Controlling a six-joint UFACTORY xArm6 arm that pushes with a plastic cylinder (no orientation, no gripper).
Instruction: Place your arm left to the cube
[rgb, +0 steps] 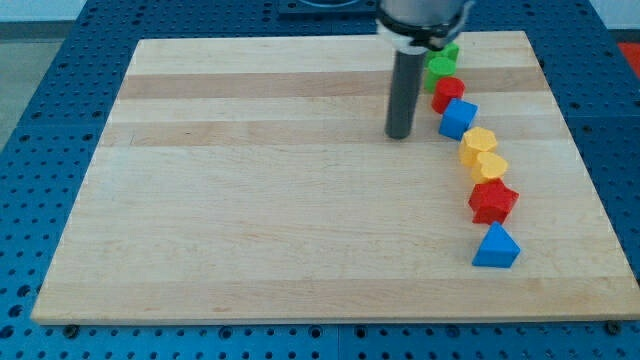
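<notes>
My tip (401, 134) rests on the wooden board (250, 200), just to the view's left of the blue cube (457, 118), with a small gap between them. The cube sits in a curved line of blocks down the board's right side. Above it are a red cylinder (448, 93) and two green blocks (440, 66), the upper one partly hidden by the arm. Below it are a yellow block (479, 143), a yellow heart (490, 166), a red star (493, 201) and a blue triangle (496, 247).
The board lies on a blue perforated table (60, 60). The arm's dark body (420, 20) comes down from the view's top edge over the board's upper right.
</notes>
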